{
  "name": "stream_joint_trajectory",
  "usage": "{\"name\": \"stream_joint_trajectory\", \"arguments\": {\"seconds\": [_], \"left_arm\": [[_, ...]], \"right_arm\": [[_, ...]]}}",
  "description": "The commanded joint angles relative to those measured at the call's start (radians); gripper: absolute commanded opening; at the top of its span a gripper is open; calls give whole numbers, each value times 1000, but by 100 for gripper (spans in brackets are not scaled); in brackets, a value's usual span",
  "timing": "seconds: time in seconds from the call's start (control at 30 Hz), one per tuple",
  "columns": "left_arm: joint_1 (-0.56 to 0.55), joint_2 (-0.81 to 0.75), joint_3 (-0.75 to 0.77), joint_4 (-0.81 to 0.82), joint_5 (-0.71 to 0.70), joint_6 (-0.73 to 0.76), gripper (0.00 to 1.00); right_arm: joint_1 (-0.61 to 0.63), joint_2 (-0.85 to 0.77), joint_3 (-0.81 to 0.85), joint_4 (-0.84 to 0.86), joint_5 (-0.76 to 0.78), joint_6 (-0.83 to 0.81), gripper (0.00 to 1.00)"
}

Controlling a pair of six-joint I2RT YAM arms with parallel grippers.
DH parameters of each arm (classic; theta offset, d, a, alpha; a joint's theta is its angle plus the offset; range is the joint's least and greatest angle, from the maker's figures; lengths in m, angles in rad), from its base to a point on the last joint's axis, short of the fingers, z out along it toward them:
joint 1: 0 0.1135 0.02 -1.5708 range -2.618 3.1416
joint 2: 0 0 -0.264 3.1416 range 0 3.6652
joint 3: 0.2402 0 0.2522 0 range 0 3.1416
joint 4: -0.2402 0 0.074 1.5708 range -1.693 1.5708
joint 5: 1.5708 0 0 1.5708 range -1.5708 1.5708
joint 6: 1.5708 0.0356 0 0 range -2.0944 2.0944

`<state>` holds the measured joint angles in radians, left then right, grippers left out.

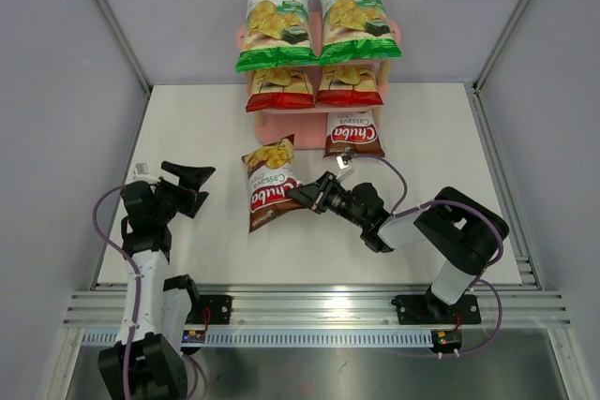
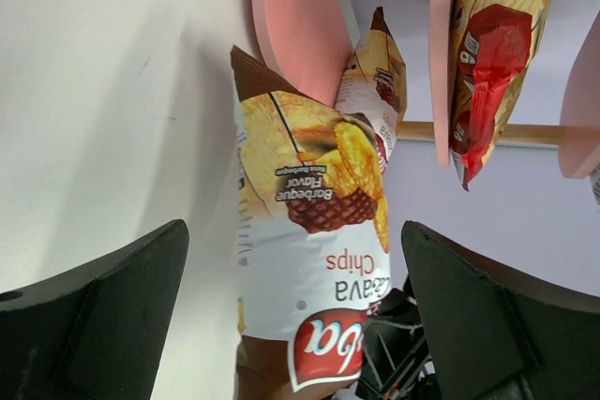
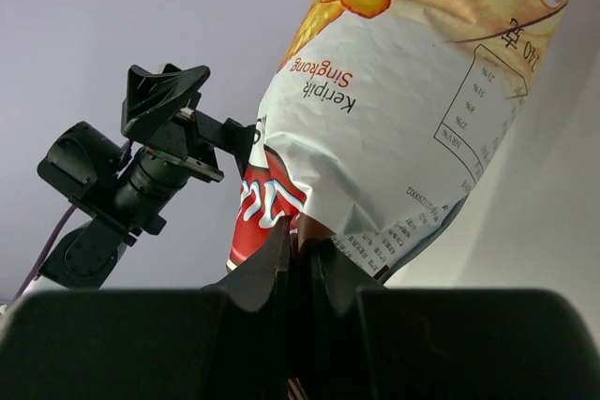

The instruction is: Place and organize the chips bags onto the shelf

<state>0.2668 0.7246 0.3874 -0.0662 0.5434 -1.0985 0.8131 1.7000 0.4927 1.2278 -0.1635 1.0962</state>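
Bag (image 2: 309,259) reads "Chuba", "Barbeque Flavor".

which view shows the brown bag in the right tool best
Top external: the whole brown chips bag shows, the right tool pinching its edge. Left wrist shows most of its front; right wrist mostly its back, close up.

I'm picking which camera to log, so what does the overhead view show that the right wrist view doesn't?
Overhead only: the shelf with two green bags on top, two red bags on the middle tier and a brown bag at the bottom. Right wrist only: the fine print on the loose brown bag, and exactly where the right hand pinches its edge. Both: that loose bag and the open left hand.
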Motion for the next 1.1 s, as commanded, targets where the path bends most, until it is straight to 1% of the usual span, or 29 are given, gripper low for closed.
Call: {"name": "stream_joint_trajectory", "arguments": {"seconds": [0.0, 0.2, 0.43, 0.6, 0.77, 0.87, 0.97, 1.07], "left_arm": [[29, -8, 56, -40, 52, 81, 99], [68, -10, 80, -69, 105, 127, 99], [75, -1, 166, -156, 131, 230, 99], [74, 29, 223, -218, 173, 324, 99], [74, 21, 266, -288, 188, 390, 99], [74, 21, 303, -334, 196, 448, 99], [74, 16, 335, -374, 191, 486, 99], [74, 7, 332, -376, 184, 491, 99]], "right_arm": [[-18, -43, 60, 75, -56, -79, 3], [-101, -10, 72, 102, -87, -71, 3], [-172, -16, 130, 44, -100, -119, 3], [-199, 22, 159, 32, -85, -122, 3], [-213, 75, 182, 65, -74, -117, 2], [-224, 102, 202, 52, -51, -139, 2], [-238, 124, 228, 47, -41, -147, 2], [-252, 148, 259, 36, -30, -150, 2]]}}
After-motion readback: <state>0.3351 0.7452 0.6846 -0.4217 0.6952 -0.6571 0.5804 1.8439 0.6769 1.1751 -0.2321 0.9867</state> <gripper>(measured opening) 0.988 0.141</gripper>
